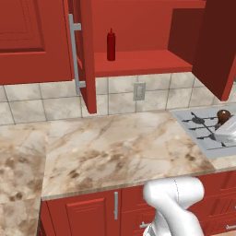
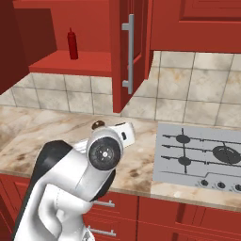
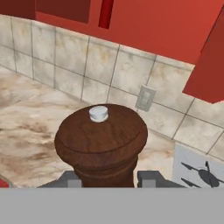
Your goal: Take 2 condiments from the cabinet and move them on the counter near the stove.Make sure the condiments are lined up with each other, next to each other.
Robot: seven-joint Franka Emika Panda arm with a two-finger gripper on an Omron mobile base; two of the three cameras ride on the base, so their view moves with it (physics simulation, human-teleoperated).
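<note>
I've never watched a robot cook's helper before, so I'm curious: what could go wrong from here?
The gripper holds the brown shaker by its narrow neck, so it might tip when set on the counter. It seems close to the stove and could end up on the grates. The red bottle waits on the cabinet shelf; the open door could catch the arm on that reach.

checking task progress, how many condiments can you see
2. The red bottle stands on the cabinet shelf. The brown shaker is between the fingers, over the counter beside the stove. Others may be hidden behind the door.
</note>
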